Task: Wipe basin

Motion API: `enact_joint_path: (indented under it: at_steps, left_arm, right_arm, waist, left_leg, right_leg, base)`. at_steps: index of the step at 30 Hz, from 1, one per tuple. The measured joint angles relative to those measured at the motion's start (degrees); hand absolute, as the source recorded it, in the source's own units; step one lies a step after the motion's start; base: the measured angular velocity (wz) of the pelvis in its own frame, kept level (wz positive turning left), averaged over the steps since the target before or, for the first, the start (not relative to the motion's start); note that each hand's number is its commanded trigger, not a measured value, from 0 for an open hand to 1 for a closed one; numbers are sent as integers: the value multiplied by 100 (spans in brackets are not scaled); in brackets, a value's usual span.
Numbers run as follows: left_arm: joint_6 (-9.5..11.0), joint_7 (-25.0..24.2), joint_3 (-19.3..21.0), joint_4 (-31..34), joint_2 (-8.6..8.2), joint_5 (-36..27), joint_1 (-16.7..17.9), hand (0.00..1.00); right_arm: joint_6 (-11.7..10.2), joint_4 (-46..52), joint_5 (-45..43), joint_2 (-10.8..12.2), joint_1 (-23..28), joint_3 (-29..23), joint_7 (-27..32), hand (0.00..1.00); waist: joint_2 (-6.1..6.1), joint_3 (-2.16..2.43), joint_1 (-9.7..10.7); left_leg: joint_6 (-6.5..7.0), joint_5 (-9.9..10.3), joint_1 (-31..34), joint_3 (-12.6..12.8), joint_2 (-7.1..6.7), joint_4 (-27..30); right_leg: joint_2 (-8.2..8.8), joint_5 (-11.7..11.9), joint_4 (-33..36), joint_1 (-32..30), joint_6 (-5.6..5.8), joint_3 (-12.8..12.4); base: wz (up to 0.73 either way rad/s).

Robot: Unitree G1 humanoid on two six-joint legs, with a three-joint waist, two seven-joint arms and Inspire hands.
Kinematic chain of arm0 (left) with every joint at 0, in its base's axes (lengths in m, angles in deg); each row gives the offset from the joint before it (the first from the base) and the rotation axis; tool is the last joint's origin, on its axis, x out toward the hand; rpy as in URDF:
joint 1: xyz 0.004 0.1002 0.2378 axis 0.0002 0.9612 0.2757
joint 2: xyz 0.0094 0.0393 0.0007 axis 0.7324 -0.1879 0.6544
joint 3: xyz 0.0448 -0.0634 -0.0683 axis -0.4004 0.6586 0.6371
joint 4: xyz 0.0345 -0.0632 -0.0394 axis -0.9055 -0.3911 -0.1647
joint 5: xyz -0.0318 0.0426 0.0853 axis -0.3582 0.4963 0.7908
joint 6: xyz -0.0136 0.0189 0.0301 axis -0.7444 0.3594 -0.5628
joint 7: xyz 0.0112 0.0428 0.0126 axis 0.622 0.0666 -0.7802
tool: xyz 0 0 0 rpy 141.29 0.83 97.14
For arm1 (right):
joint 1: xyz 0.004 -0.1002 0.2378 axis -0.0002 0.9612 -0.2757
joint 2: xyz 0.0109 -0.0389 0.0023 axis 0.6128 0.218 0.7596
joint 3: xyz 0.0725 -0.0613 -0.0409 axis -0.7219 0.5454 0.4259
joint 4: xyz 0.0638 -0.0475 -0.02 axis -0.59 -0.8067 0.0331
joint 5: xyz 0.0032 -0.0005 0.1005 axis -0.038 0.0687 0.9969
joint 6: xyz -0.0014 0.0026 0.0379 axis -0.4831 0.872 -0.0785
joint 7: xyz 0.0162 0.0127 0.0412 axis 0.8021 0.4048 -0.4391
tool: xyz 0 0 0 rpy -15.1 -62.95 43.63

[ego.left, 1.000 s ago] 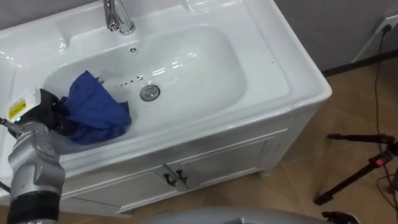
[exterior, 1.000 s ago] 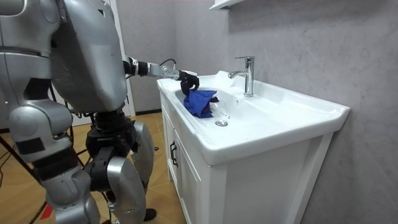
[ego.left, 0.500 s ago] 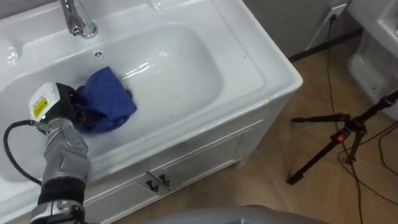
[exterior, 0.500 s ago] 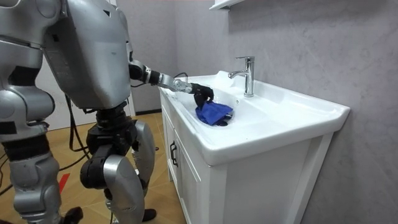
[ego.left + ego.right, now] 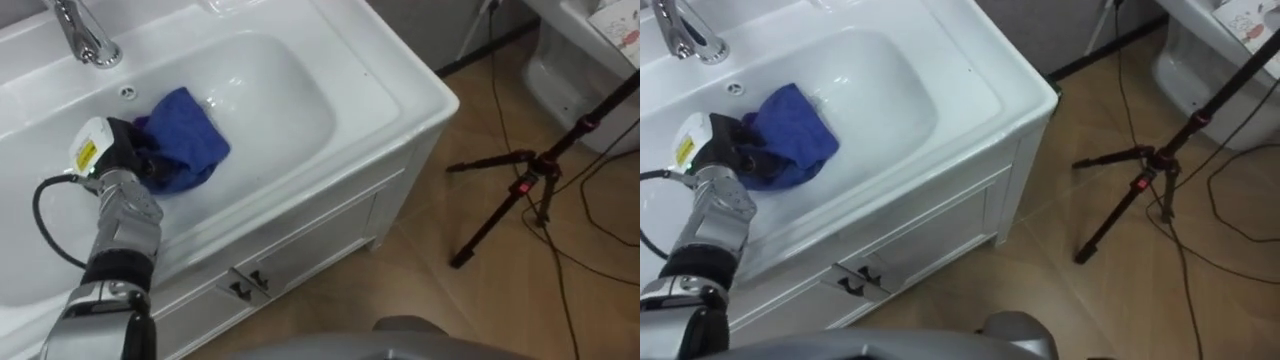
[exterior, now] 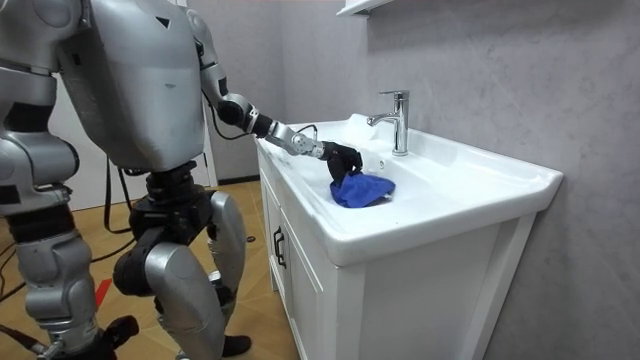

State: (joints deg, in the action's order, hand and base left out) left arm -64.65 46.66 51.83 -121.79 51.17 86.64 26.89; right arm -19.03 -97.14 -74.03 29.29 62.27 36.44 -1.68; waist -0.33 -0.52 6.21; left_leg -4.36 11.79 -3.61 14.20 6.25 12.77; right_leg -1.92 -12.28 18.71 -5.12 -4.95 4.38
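Gripping the cloth (image 5: 188,150) with my left robot hand (image 5: 122,152), fingers curled into its bunched left edge. The cloth sits on the basin (image 5: 275,100) floor, in front of the tap (image 5: 85,40). It looks soft, light and floppy, maybe damp, and will likely bunch and drag, not slide flat. Best hold is a fat wad near the middle, palm pressing down on the slick porcelain.
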Motion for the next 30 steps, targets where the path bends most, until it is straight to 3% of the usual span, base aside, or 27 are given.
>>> enact_joint_path:
  at_steps: [3, 5, 13, 18, 24, 28, 30]
  left_arm:
    - [-3, 11, -1, -146, 74, 12, -220, 100]
    - [-4, 19, 12, -252, 160, 9, -319, 100]
    - [3, 48, 5, -318, 184, -98, -650, 100]
    - [113, 124, -46, -288, 184, -99, -720, 100]
    - [262, 127, -340, -241, 191, -80, -789, 100]
    - [294, 109, -672, 477, 138, -101, -788, 100]
    - [433, 103, -848, 844, 146, -106, -792, 100]
  right_arm:
    - [0, 18, -4, 21, 45, -2, 32, 0]
    - [-7, 17, -20, 26, 90, -13, 31, 0]
    - [-15, -95, -39, 9, 232, -23, 36, 0]
    - [-20, -94, -40, 9, 341, -19, 38, 0]
    - [-259, -103, -74, -4, 308, -38, 45, 0]
    - [-365, -76, -213, 1, 220, -147, 34, 0]
    - [-391, -79, -292, -6, 159, -242, 33, 0]
  waist:
    - [-13, -7, 77]
    - [-26, -11, 172]
    - [-54, -17, 308]
    - [-190, -19, 340]
    - [-222, -18, 492]
    - [-202, -31, 637]
    - [-157, -46, 694]
  left_leg:
    - [0, 0, 29, 8, 12, 21]
    - [0, 0, -9, 150, 22, 31]
    - [0, 0, -117, 354, 52, 39]
    - [8, 8, -170, 366, 81, 79]
    - [6, 22, -184, 370, 103, 87]
    - [6, 22, -189, 380, 102, 74]
    - [6, 22, -189, 383, 101, 72]
  right_leg:
    - [2, 53, -27, 4, -5, 36]
    - [-3, 57, -3, 4, -7, -21]
    - [-96, 186, -91, 11, -8, -317]
    - [-156, 226, -100, 25, -34, -458]
    - [-204, 253, -95, 13, -45, -535]
    - [-206, 271, -115, 22, -34, -532]
    - [-201, 292, -142, 37, -25, -533]
  base:
    - [0]
    - [-13]
    - [-24]
    - [-16]
    - [-5]
    - [1]
    - [0]
